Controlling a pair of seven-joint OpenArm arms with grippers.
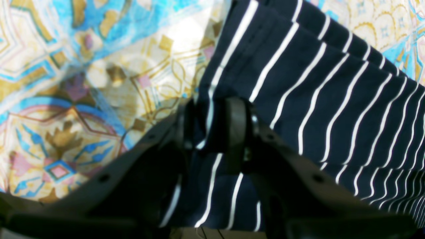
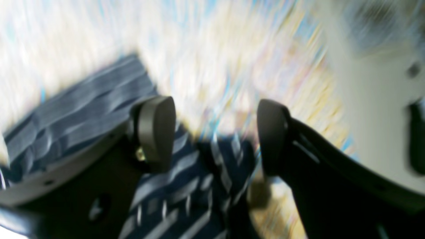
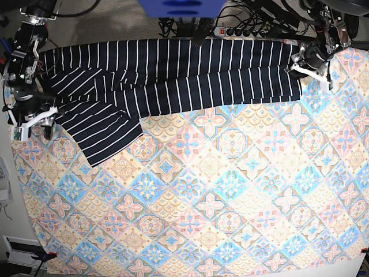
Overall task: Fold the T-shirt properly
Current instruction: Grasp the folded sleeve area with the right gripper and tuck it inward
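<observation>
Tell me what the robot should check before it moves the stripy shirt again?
1. T-shirt folded lengthwise along the far edge: ok.
2. Sleeve tucked in: not ok, it sticks out over the tablecloth.
3. Right gripper let go: ok, jaws wide apart.
4. Left gripper let go: cannot tell, cloth sits between narrow jaws.
5. Cloth smooth: not ok, bunched near the sleeve.

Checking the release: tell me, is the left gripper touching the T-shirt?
Touching. In the left wrist view, the left gripper has T-shirt cloth between its jaws, against both.
</observation>
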